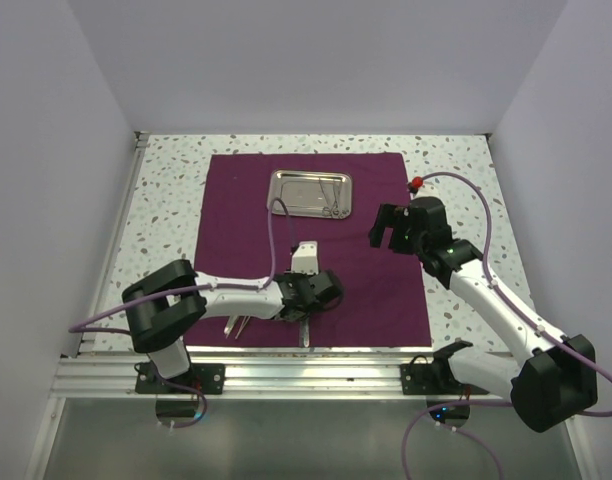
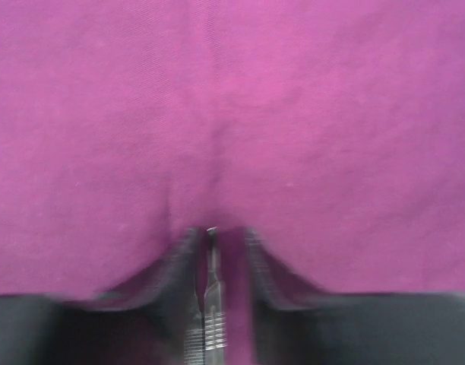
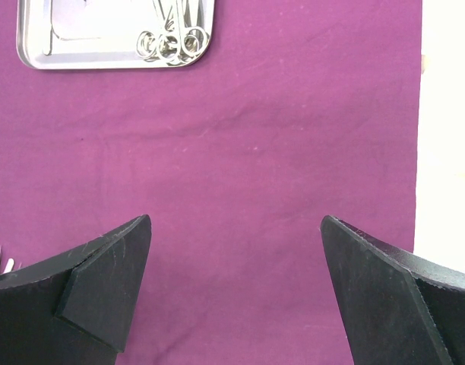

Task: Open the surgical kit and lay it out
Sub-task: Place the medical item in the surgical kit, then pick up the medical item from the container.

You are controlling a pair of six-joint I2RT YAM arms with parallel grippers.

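**Inspector:** Cloth wrap (image 1: 306, 255), centre of the top view?
**Assistant:** Plain dark purple, no pattern. It reads brighter magenta in the left wrist view.
**Inspector:** Table (image 1: 171, 200)?
**Assistant:** White, flecked with dark speckles.
**Inspector:** Tray (image 1: 309, 192), upper centre?
**Assistant:** Bright silver steel. Ring-handled scissors (image 3: 170, 44), the same silver.
**Inspector:** Grippers?
**Assistant:** Left gripper (image 2: 219, 237) and right gripper (image 3: 236, 228), both matt black. Slim instrument (image 2: 210, 312), lower centre of the left wrist view: silver, ribbed. Left arm (image 1: 231, 295): white links, black joints.
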